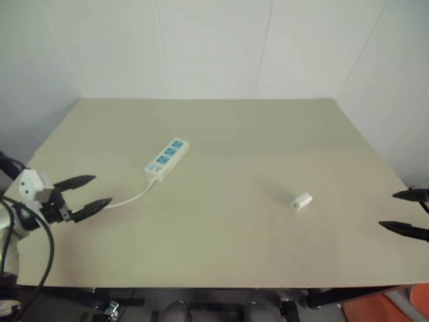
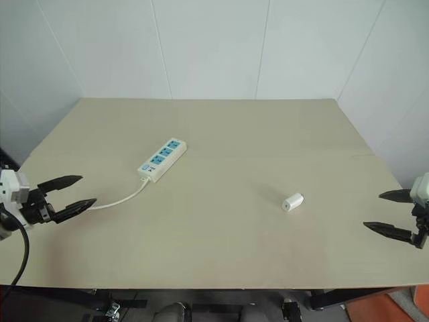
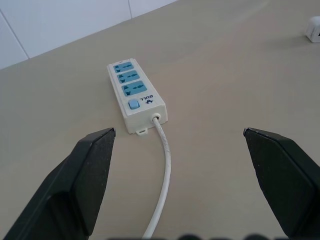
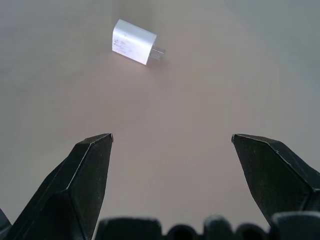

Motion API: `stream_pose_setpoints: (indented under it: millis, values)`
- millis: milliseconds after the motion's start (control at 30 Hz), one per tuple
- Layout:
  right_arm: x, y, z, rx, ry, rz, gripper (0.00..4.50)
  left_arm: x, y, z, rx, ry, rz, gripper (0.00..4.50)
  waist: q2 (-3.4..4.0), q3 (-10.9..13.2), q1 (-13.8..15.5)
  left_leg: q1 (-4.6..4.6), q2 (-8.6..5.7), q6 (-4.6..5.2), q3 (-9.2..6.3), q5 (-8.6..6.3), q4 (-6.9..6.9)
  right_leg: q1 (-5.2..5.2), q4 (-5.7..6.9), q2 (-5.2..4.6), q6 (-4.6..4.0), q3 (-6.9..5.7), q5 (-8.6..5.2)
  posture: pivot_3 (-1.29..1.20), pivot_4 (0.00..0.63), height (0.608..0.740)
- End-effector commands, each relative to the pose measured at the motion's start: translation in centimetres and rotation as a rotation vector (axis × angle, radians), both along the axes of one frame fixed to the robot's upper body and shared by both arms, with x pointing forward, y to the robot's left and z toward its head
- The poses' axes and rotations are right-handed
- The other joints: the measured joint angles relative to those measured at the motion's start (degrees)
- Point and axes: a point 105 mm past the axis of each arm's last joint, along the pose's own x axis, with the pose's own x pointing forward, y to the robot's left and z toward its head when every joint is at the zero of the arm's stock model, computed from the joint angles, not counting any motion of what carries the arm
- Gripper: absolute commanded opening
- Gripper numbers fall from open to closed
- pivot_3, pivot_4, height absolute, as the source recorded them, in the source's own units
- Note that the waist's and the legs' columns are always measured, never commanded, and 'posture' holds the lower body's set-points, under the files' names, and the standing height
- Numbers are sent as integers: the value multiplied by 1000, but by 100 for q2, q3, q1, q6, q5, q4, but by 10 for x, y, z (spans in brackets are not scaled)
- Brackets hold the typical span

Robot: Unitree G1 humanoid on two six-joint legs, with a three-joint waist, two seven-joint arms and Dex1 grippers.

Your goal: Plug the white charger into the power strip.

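White charger (image 4: 133, 42) lies on the table (image 4: 200, 100), beyond the right gripper's (image 4: 172, 145) spread fingers

light: soft, even, diffuse, bright | shadows: faint, short one beside the white charger (image 4: 134, 42), thin one along the power strip (image 3: 135, 95) | glare: none on the table (image 1: 234, 235) | focus: head views slightly soft; wrist views sharp on the tabletop, near fingertips slightly blurred

You're looking at a matt, smooth beige surface (image 1: 234, 255) carrying a glossy white plastic strip (image 1: 167, 159) with blue socket faces, a smooth white plastic charger (image 4: 133, 42) with metal prongs, and matt black fingers (image 3: 75, 190).
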Motion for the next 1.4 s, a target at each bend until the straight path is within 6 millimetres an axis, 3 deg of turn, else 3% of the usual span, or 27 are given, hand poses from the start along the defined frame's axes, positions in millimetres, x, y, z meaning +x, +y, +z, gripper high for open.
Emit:
stream_pose_setpoints:
  millis: [33,567,800,900,1200,1400]
  values:
    - [0,1,20,-21,-68,9,4500,1,3,12,9,-45,3,4470,0,0,-2,0,-1,0,0,0,0,0,0,0,0,0,0,0,150,740]
    - [3,4,20,-10,-106,14,4500,3,5,8,-4,-32,29,4470,0,0,-2,0,0,0,1,0,0,0,1,0,1,1,0,0,150,740]
    - [10,9,14,-24,-139,-2,4500,37,7,-1,29,-139,224,4470,0,-1,42,2,-3,0,0,0,5,6,2,0,6,1,3,0,150,740]
    - [22,25,7,-67,-149,-3,4500,53,-3,-8,-39,-197,263,4470,0,-1,39,-3,-6,0,1,0,8,5,-1,-1,5,3,11,0,150,740]
    - [48,122,25,1,-315,173,4500,89,-60,-24,-160,-265,239,4470,-2,-1,12,-8,-8,0,-1,0,17,4,2,2,8,8,21,0,150,740]
    - [50,175,34,81,-360,249,4500,103,-74,-31,-193,-257,282,4470,-4,0,14,-20,-10,0,-3,-1,17,1,-5,2,9,8,23,0,150,740]
